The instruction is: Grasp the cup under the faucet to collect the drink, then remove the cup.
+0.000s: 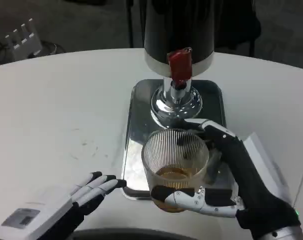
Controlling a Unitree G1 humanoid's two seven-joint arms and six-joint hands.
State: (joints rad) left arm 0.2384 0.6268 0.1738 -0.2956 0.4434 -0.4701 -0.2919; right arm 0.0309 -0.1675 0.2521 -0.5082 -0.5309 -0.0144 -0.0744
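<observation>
Held in the air over the near left of the white table [66,100], the left hand [78,197] holds nothing, its fingers stretched forward and slightly apart, their tips pointing toward the near left corner of the steel tray [136,125] and stopping just short of it; to its right stands the cup [175,167], a ribbed clear glass, upright, its long axis vertical, at the near edge of the tray with amber drink in its bottom; it sits nearer the robot than the faucet [180,65], whose red tap and chrome base stand behind it on the tray, so it appears already out from under the spout, though I cannot tell whether it is lifted or resting on the tray; further right, the right hand [226,185] grips the cup from its right side, one finger wrapped across the near lower wall, others reaching round the far side at the rim, the forearm running off to the near right; this hand is plainly the one placed to carry on, and the move judged due is drawing the cup toward the robot, kept level so the drink stays in.
</observation>
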